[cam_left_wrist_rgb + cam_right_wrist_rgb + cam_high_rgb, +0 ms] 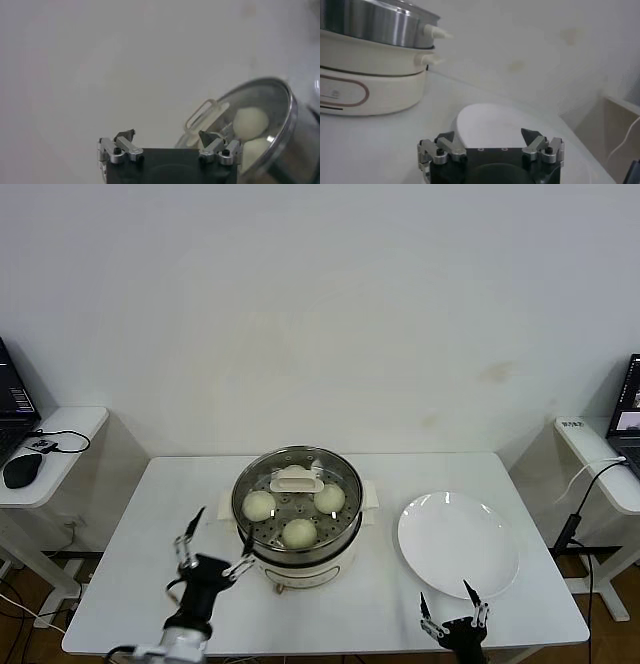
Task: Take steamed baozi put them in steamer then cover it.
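Note:
The steamer (300, 559), a steel pot on a white base, stands mid-table. The glass lid with its cream handle (297, 479) sits on it. Three baozi show through the lid: one on the left (259, 505), one on the right (329, 498) and one at the front (299, 532). A fourth is hidden. My left gripper (214, 546) is open and empty, just left of the steamer and clear of it. In the left wrist view my left gripper (166, 136) faces the lid handle (206, 117) and two baozi (250, 122). My right gripper (452, 609) is open and empty, near the table's front edge.
An empty white plate (458, 542) lies right of the steamer. In the right wrist view it (495, 120) lies just beyond my right gripper (487, 135), with the steamer base (370, 90) farther off. Side desks with laptops stand at both far edges.

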You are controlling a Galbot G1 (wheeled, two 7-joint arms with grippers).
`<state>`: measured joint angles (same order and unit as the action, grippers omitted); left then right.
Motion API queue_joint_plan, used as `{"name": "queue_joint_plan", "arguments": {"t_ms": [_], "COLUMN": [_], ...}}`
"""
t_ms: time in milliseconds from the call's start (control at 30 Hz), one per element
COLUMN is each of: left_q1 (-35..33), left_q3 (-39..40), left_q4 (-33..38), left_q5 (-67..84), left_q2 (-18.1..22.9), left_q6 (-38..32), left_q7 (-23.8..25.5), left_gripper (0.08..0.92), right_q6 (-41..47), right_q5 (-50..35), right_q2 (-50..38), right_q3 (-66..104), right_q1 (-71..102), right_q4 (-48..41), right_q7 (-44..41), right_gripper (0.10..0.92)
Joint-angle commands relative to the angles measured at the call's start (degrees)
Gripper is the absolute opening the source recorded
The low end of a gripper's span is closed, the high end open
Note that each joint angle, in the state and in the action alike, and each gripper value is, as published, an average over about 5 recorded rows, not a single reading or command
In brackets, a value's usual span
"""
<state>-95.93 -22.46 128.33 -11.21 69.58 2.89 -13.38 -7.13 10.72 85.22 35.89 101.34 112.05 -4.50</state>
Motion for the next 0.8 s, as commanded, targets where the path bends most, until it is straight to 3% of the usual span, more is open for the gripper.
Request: {"name": "queue_joint_plan", "arguments": {"t_ms": [33,433,800], "left_q1": [-17.14,-18.24,-18.95], "left_q3": [-10.69,-10.45,-10.19], "left_q4": [-0.28,-9.74,-10.27], "left_q5": [26.81,24.14,25.99], "left_q2": [3.44,5.01,5.0], "left_q6": [-15.63,-20.99,-21.73], "left_q7": [-4.93,-1.1,3.72], "left_gripper": [0.823,0.823,0.823], "right_q6": [-0.63,-1.47,-0.83], "right_q5": [-7.38,-6.13,-6.65], "right_q2": [-5.26,-4.63,-4.01], "right_q3": [-0.93,-3.8,-5.38], "right_q1": [3.42,3.29,4.3], "right_q4": [3.17,3.1,3.63], "right_q7": [-1.76,-2.16,-2.49], "right_gripper": [0.823,0.823,0.823]}}
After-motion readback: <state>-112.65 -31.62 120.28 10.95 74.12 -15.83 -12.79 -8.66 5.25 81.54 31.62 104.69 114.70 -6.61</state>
